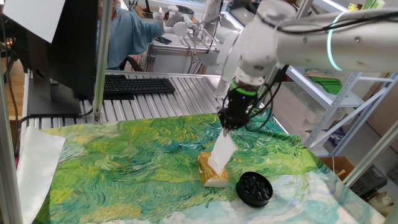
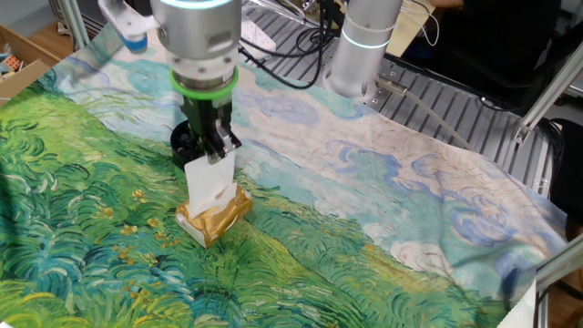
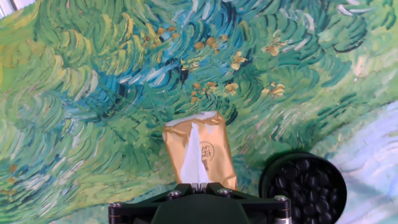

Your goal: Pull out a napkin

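The napkin (image 1: 222, 151) is a thin white sheet stretched up out of the tan-yellow tissue pack (image 1: 213, 172) on the painted cloth. My gripper (image 1: 226, 127) is shut on the napkin's narrow top, just above the pack. In the other fixed view the gripper (image 2: 215, 158) holds the napkin (image 2: 209, 184) above the pack (image 2: 214, 219). In the hand view the napkin (image 3: 196, 155) runs from the pack (image 3: 217, 152) up into the shut fingers (image 3: 199, 185).
A round black container (image 1: 254, 188) sits close beside the pack, also in the hand view (image 3: 305, 183). A large white paper sheet (image 1: 34, 165) lies at the cloth's left edge. A keyboard (image 1: 137, 85) lies behind.
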